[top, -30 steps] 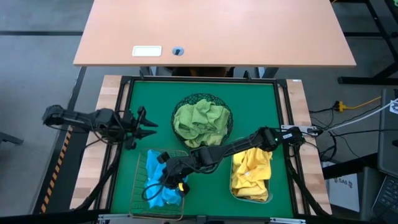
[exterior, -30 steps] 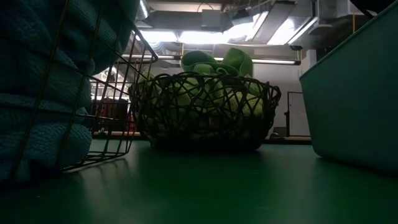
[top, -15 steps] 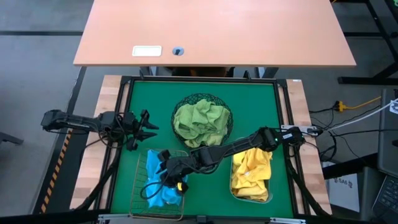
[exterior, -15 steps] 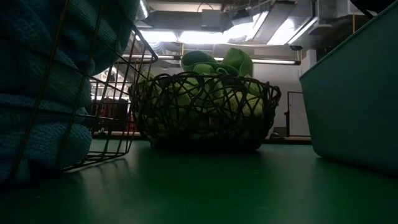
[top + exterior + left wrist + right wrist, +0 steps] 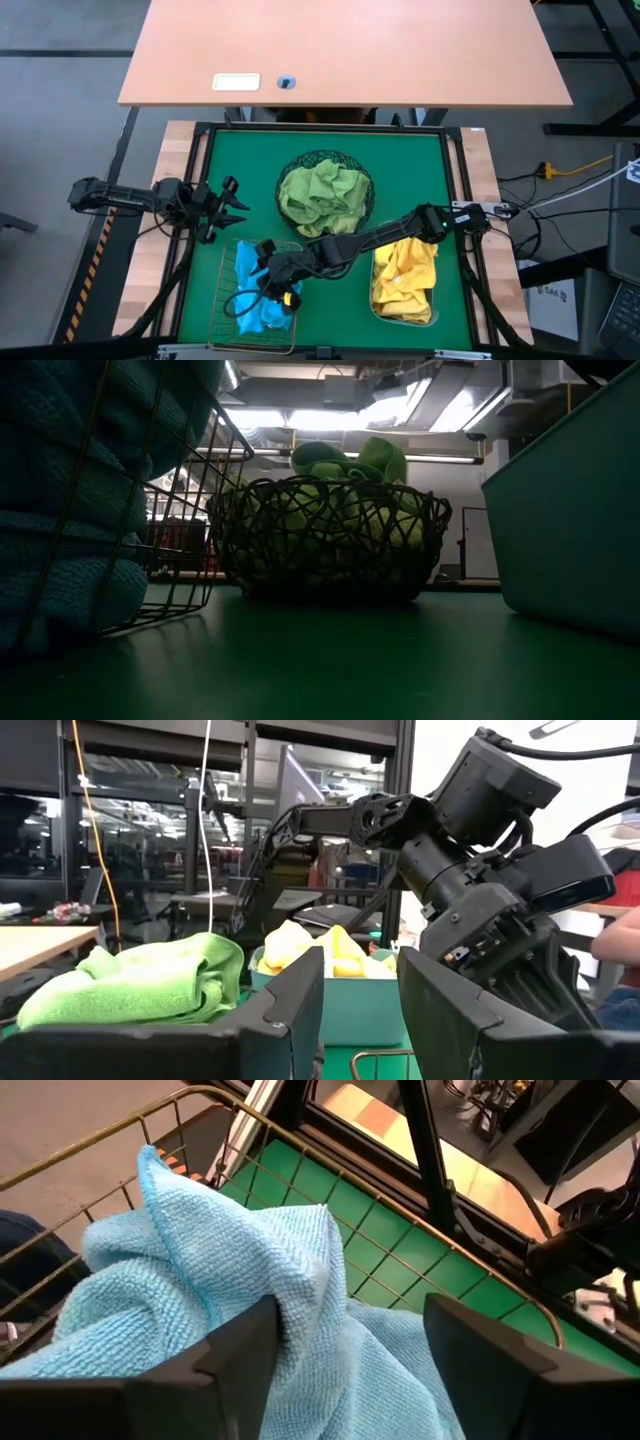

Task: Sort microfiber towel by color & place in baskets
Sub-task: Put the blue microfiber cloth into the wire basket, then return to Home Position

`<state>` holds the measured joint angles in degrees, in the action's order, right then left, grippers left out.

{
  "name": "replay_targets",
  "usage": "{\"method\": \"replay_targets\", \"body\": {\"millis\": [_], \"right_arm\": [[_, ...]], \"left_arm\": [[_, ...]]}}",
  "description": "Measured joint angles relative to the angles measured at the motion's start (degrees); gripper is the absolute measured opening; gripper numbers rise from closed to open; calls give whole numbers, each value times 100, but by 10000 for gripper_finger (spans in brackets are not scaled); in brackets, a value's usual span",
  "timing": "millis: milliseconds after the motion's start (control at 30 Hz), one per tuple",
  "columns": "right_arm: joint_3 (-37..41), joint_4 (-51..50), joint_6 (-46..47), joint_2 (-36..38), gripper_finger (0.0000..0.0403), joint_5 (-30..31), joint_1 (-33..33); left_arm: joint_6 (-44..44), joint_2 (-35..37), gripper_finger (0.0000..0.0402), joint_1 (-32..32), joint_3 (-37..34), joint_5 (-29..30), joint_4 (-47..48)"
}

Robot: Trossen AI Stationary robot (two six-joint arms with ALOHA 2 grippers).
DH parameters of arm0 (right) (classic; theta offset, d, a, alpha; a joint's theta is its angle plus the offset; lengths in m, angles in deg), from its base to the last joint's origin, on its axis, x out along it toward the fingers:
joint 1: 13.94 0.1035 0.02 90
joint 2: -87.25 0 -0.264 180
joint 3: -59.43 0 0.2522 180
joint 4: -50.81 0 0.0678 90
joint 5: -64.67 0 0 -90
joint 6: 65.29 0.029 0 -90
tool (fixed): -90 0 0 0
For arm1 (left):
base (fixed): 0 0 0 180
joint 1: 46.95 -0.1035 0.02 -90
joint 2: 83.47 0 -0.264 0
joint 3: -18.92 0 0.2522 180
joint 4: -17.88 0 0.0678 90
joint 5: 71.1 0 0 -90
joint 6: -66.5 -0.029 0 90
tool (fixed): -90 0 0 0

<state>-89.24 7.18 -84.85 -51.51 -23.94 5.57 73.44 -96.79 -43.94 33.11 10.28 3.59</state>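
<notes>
Blue towels (image 5: 258, 310) lie heaped in the copper wire basket (image 5: 222, 300) at the near left. My right gripper (image 5: 268, 268) hangs open over them, and in its wrist view a raised fold of blue towel (image 5: 300, 1270) stands between its fingers. Green towels (image 5: 322, 192) fill the round black mesh bowl (image 5: 330, 540). Yellow towels (image 5: 403, 275) lie in the translucent tub (image 5: 432, 300) at the near right. My left gripper (image 5: 240, 207) waits open above the mat's left side, beside the basket's far corner, with nothing in it. My right gripper comes at the blue towel from above, slanting down, its fingers on either side of the raised fold (image 5: 315, 1295). I cannot tell whether the fingers touch the cloth. The towel rests on the heap in the basket.
The green mat (image 5: 410, 170) has bare room along its far edge and in both far corners. A black frame (image 5: 452, 180) borders the mat. A light wooden desk (image 5: 340, 50) stands beyond the far edge. The right arm (image 5: 400, 228) reaches across the mat between bowl and tub.
My right gripper has opened over the copper basket and let go of the blue towel, which now lies on the heap. My left gripper has sunk a little at the mat's left side and tipped its fingers slightly upward.
</notes>
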Motion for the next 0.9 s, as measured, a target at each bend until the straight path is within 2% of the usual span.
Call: {"method": "replay_targets", "body": {"millis": [300,767,900], "right_arm": [[0,6,282,0,286,205,2],[-9,285,280,274,289,59,147],[-11,230,279,450,289,397,109]], "left_arm": [[13,-2,124,0,2,-7,11],[-13,-4,124,0,2,-19,66],[-219,-4,124,2,2,-429,107]]}}
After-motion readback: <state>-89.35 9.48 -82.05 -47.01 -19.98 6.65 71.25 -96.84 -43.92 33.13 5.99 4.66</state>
